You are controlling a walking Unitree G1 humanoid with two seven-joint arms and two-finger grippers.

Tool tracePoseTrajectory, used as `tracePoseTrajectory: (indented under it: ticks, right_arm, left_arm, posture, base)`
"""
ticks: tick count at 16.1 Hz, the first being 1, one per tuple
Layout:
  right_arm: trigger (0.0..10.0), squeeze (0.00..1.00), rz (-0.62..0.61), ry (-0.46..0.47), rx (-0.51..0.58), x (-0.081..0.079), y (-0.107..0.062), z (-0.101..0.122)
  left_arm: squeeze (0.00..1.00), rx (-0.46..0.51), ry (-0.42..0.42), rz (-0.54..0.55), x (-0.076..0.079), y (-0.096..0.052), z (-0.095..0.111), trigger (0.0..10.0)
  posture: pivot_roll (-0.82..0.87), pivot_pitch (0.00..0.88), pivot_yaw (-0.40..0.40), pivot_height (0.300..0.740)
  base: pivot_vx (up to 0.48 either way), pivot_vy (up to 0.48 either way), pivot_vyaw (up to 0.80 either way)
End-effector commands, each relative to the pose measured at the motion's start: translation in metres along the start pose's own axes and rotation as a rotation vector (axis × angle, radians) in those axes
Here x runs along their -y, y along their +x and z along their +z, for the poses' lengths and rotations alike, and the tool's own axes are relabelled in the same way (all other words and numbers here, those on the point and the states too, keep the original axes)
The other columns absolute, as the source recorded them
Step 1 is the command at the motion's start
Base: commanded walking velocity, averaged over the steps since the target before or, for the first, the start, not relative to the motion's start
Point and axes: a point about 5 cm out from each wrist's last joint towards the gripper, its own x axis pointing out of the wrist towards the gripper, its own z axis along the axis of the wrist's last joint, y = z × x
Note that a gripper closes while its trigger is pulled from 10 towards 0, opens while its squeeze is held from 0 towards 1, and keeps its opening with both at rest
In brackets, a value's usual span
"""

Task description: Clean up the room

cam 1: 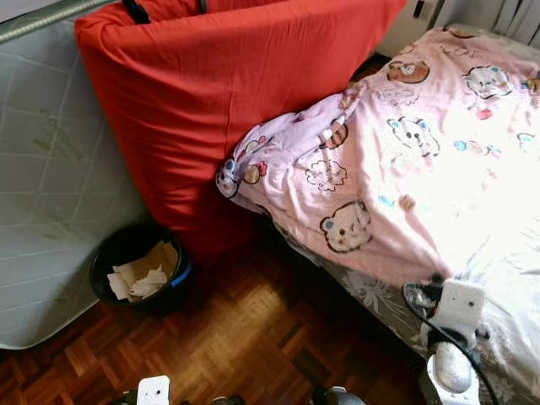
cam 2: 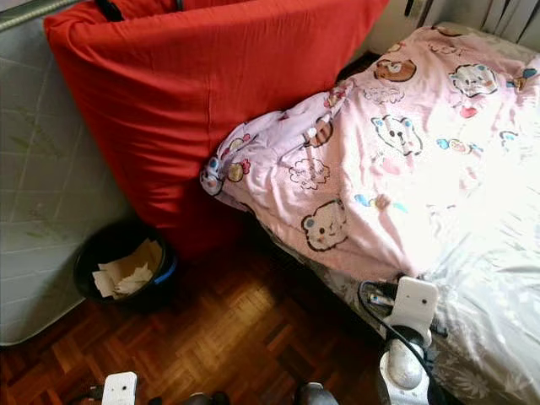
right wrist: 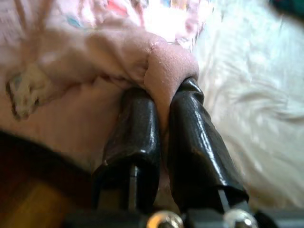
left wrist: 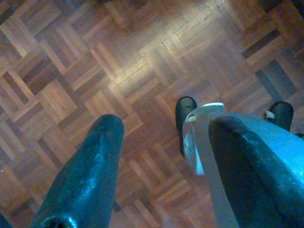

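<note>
Firmly, the right gripper (right wrist: 164,102) pinches a fold of soft pink bear-print duvet (right wrist: 166,61) between nearly closed glossy fingers; the left gripper (left wrist: 161,142) gapes empty over parquet. Beyond, a round black bin (cam 1: 139,270) holds crumpled paper (cam 1: 143,274).

One pink blanket (cam 1: 405,160), one red mattress (cam 1: 228,93), one black bin (cam 1: 139,270), two claws.

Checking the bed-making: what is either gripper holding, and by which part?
The right gripper pinches a fold at the pink blanket's edge; the left gripper holds nothing.
</note>
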Motion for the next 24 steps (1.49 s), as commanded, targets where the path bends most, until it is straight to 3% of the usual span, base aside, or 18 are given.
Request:
tracePoseTrajectory:
  ticks: [1, 5, 11, 12, 14, 15, 24]
  right_arm:
    - [10.0, 0.00, -0.012, -0.017, -0.114, 0.006, -0.004, -0.021]
    - [10.0, 0.00, -0.028, -0.053, -0.358, 0.021, -0.011, -0.068]
    - [10.0, 0.00, 0.043, -0.123, -0.600, 0.028, -0.035, -0.113]
    - [10.0, 0.61, 0.082, -0.121, -0.639, 0.024, -0.041, -0.121]
    - [10.0, 0.61, 0.092, -0.129, -0.650, 0.023, -0.043, -0.122]
    - [10.0, 0.83, 0.099, -0.115, -0.661, 0.021, -0.045, -0.124]
    - [10.0, 0.82, 0.156, -0.100, -0.706, 0.013, -0.056, -0.133]
  left_arm:
    - [0.00, -0.025, 0.012, 0.013, -0.003, -0.003, -0.009, 10.0]
    - [0.00, -0.016, 0.017, 0.009, -0.001, -0.003, -0.007, 10.0]
    - [0.00, -0.010, 0.027, 0.006, -0.001, -0.003, -0.006, 10.0]
    - [0.00, -0.009, 0.029, 0.006, -0.002, -0.003, -0.006, 10.0]
    - [0.00, -0.009, 0.029, 0.006, -0.002, -0.003, -0.006, 10.0]
    - [0.00, -0.010, 0.032, 0.006, -0.002, -0.003, -0.006, 10.0]
    - [0.00, -0.009, 0.035, 0.004, -0.002, -0.003, -0.006, 10.0]
  posture:
    - [-0.09, 0.212, 0.025, 0.723]
    - [-0.09, 0.213, 0.025, 0.723]
    - [-0.09, 0.217, 0.033, 0.723]
    - [-0.09, 0.219, 0.036, 0.723]
    - [-0.09, 0.219, 0.036, 0.723]
    - [-0.09, 0.218, 0.037, 0.723]
    - [-0.09, 0.218, 0.037, 0.723]
  base:
    - [0.000, 0.000, 0.00]
    - [0.000, 0.000, 0.00]
    - [0.000, 0.000, 0.00]
    - [0.000, 0.000, 0.00]
    - [0.000, 0.000, 0.00]
    - [0.000, 0.000, 0.00]
    - [0.000, 0.000, 0.00]
